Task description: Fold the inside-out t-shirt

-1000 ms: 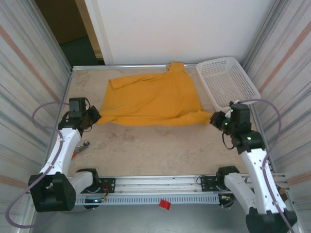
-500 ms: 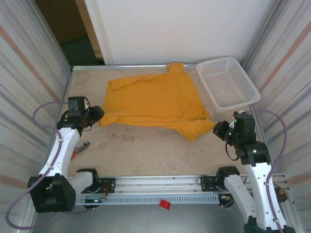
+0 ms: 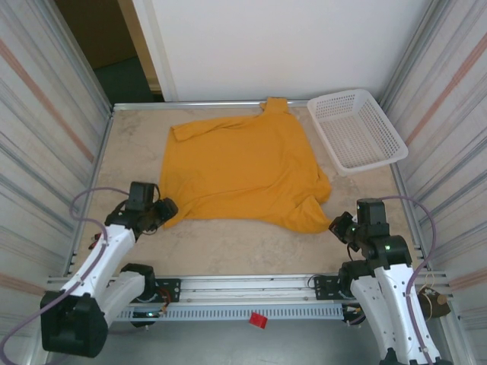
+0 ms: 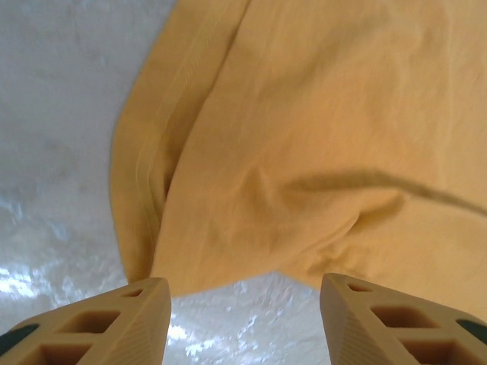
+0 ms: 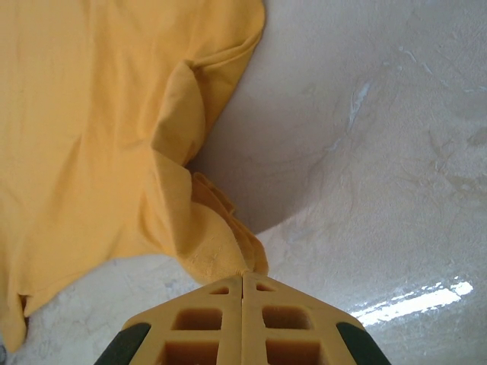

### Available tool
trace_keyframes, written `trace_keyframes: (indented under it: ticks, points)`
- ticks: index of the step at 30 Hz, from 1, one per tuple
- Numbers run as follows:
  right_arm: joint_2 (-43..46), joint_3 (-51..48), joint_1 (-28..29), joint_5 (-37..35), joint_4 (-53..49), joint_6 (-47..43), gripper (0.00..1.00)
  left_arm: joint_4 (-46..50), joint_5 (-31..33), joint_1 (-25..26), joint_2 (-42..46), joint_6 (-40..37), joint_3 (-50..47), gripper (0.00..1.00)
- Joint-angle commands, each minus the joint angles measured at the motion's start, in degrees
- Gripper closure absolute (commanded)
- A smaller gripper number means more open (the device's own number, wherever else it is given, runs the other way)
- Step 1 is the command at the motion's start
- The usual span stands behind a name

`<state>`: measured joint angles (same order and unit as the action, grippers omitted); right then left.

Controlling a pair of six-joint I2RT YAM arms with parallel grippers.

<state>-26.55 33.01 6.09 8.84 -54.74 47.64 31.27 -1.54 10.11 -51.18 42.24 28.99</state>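
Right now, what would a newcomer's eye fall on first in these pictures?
The mustard-yellow t-shirt spread over the middle of the pale table stands out most. At its near right corner the right fingers are shut on a bunched tip of cloth, while the left fingers stand open just short of the near left corner. A white basket sits at the far right.

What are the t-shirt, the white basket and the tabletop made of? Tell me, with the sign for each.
T-shirt: soft matte knit, probably cotton; it creases limply, with a stitched hem. Basket: white moulded plastic, judging by its perforated mesh walls. Tabletop: hard, pale, mottled, like stone or laminate; glossy, since it glints.
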Motion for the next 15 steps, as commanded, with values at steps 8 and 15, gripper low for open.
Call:
trace_keyframes:
  ticks: [8, 15]
  points:
    - [-0.1, 0.3, 0.1, -0.1, -0.7, 0.7, 1.0, -8.5, 11.6, 2.9, -3.9, 3.4, -5.1, 0.46]
    - [0.1, 1.0, 0.1, -0.7, -1.0, 0.6, 1.0, -13.2, 10.0, 2.9, -10.1, 2.1, -3.6, 0.51]
